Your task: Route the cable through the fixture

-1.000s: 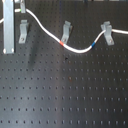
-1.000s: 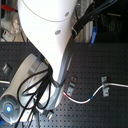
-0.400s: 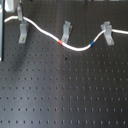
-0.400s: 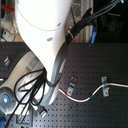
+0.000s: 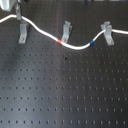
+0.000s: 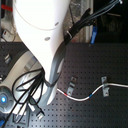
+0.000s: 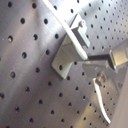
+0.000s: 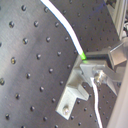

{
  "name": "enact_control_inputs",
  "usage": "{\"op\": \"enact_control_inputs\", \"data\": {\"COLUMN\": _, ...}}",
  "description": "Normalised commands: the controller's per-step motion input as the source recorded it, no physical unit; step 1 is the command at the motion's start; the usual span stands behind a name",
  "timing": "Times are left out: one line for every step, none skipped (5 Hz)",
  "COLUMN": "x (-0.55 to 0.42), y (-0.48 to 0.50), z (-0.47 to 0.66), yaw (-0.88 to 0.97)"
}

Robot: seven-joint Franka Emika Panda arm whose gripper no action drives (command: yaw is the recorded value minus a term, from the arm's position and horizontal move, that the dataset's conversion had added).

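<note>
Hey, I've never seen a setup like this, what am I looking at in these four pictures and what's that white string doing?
This is a single robot arm working over a black perforated board. Two pictures come from cameras standing off the arm; the other two come from cameras riding on its gripper, so they look close up at the board.

In the first exterior view, three small metal clips stand in a row: one at the first exterior view's left, one in the middle, one at its right. These make up the fixture. A white cable with a red band and a blue band runs past all three.

The second exterior view is mostly filled by the arm's white body and its black wiring.

In both wrist views, the gripper's fingers sit by one clip, with the cable there. Whether they pinch it, I cannot tell.
</note>
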Motion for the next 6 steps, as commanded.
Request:
{"op": "enact_control_inputs", "data": {"x": -0.158, "y": 0.278, "z": 0.09, "yaw": 0.0}}
{"op": "enact_control_inputs", "data": {"x": -0.121, "y": 0.232, "z": 0.15, "yaw": -0.03}}
{"op": "enact_control_inputs", "data": {"x": -0.16, "y": 0.138, "z": 0.24, "yaw": -0.1}}
{"op": "enact_control_inputs", "data": {"x": -0.16, "y": 0.142, "z": 0.3, "yaw": -0.11}}
{"op": "enact_control_inputs", "data": {"x": -0.214, "y": 0.242, "z": 0.23, "yaw": -0.1}}
{"op": "enact_control_inputs", "data": {"x": -0.192, "y": 0.311, "z": 0.14, "yaw": -0.09}}
